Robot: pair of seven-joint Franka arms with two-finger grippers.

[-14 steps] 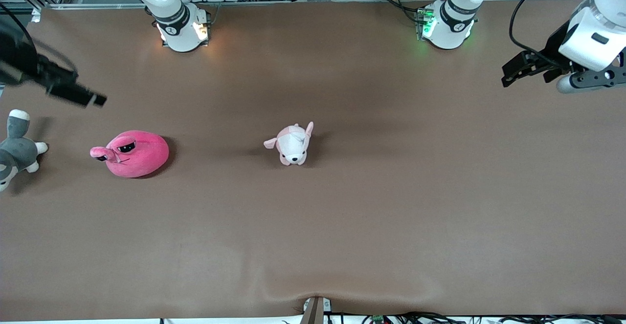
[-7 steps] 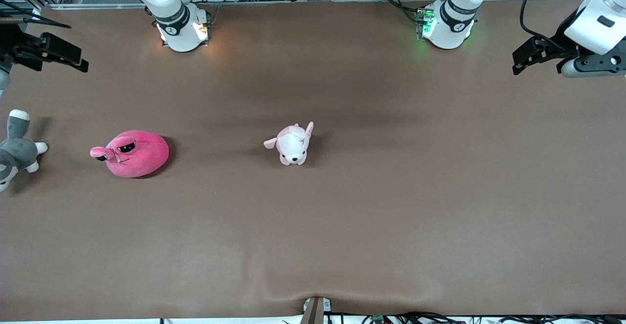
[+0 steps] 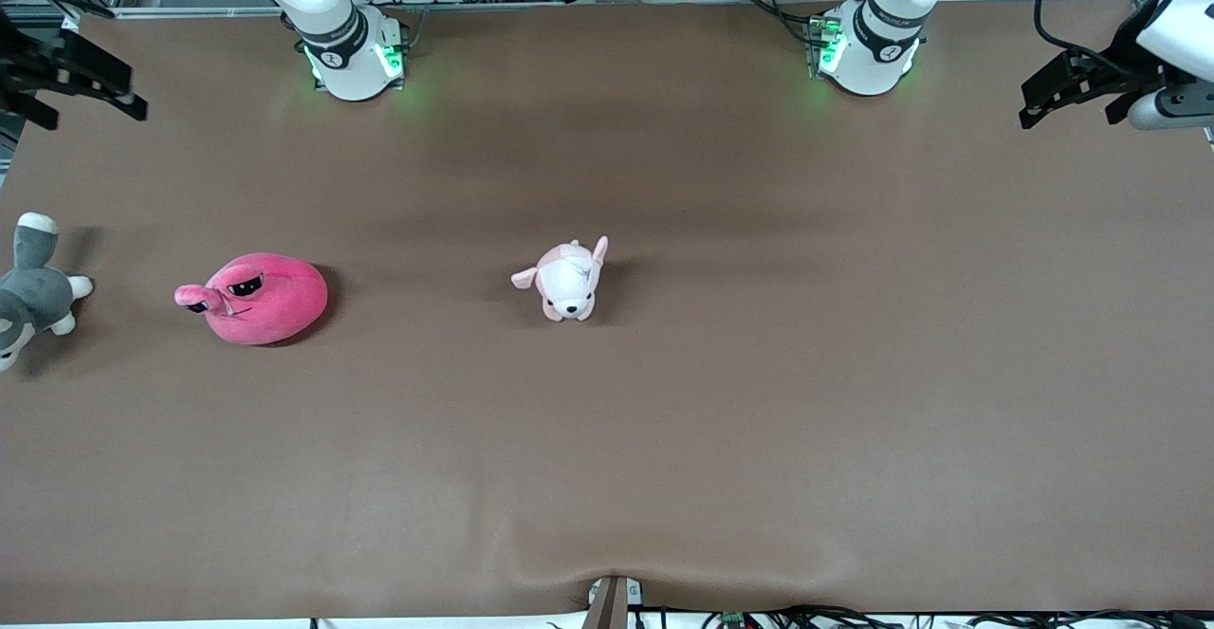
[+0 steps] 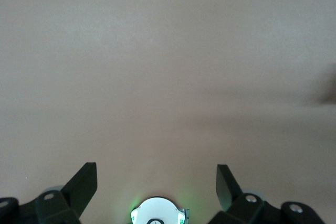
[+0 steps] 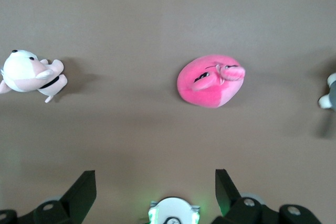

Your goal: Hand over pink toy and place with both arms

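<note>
The pink toy, a round hot-pink plush with black sunglasses eyes and a snout, lies on the brown table toward the right arm's end. It also shows in the right wrist view. My right gripper is open and empty, high over the table's edge at the right arm's end, apart from the toy; in its own view the jaws stand wide. My left gripper is open and empty, high over the left arm's end; its own view shows only bare table.
A pale pink-and-white puppy plush lies mid-table, seen also in the right wrist view. A grey-and-white plush lies at the right arm's end. The two arm bases glow green. The table cloth bulges at the front edge.
Both grippers have drawn back outward toward their ends of the table and toward the bases' side. The right base's light has turned from orange-white to green. The toys have not moved.
</note>
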